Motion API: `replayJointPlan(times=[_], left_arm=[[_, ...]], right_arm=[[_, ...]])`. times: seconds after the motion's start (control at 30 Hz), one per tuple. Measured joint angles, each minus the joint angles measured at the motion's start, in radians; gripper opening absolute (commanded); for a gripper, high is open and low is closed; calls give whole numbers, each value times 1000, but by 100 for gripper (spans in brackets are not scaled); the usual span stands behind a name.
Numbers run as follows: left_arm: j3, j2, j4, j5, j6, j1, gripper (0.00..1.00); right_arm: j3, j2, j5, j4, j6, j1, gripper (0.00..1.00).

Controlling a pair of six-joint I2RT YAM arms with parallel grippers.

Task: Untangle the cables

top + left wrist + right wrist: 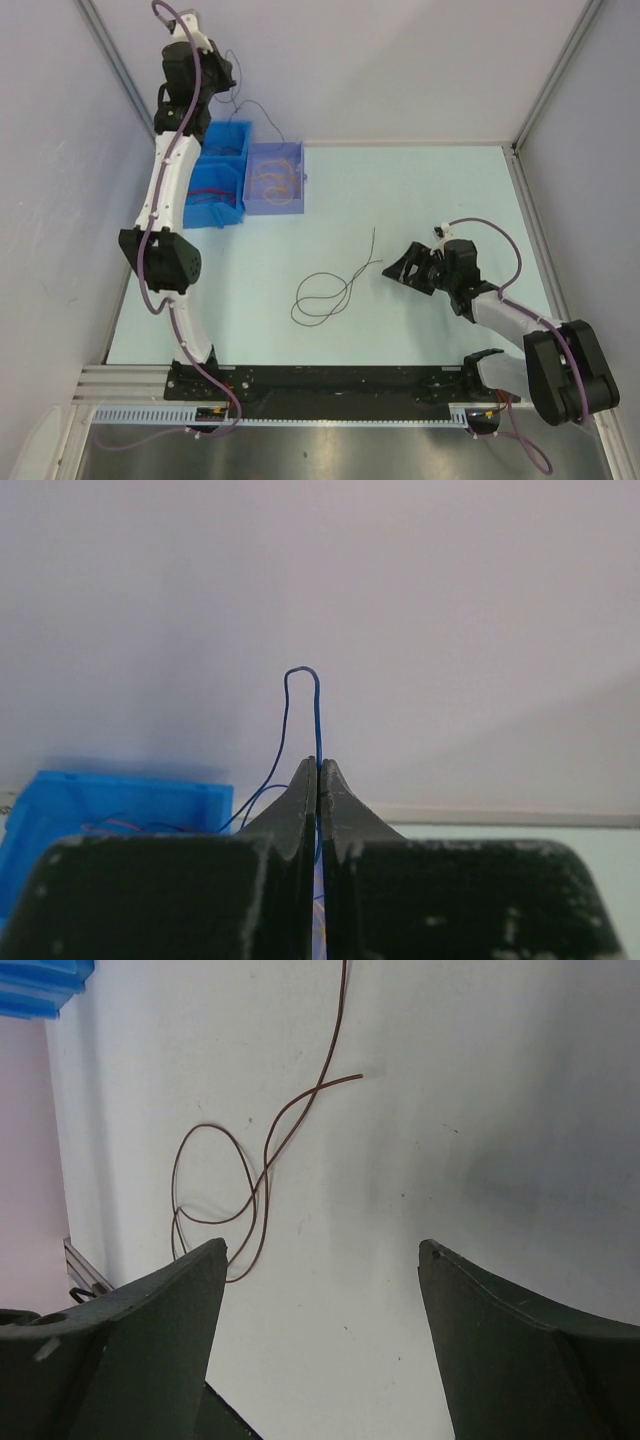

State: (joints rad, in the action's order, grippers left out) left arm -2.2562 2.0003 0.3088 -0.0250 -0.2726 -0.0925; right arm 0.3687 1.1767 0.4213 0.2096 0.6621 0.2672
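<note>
Cables: thin blue curly wire pinched in left tool; risk: slips out, grip sits near its bend. Right tool wide, empty.

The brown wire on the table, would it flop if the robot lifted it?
Probably floppy: the brown wire lies in loose loops on the table. It looks hair-thin, so likely light. Pushed, it would probably slide and change shape rather than roll.

Blue cable, dark brown cable, bright blue bins, lilac tray, pale mint table
</note>
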Motion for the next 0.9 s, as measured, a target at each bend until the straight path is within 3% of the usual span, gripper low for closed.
replayJointPlan(times=[0.3, 0.5, 0.8, 0.9], left_arm=[[-95, 106, -174, 32, -36, 93, 0], [-67, 174, -248, 33, -92, 157, 1], [-57, 286, -300, 27, -105, 175, 5], [-56, 299, -299, 21, -104, 175, 10]], right_arm=[[0, 11, 13, 5, -5, 0, 81], [0, 13, 10, 4, -8, 2, 81], [0, 63, 10, 6, -8, 2, 81], [0, 70, 10, 7, -8, 2, 81]])
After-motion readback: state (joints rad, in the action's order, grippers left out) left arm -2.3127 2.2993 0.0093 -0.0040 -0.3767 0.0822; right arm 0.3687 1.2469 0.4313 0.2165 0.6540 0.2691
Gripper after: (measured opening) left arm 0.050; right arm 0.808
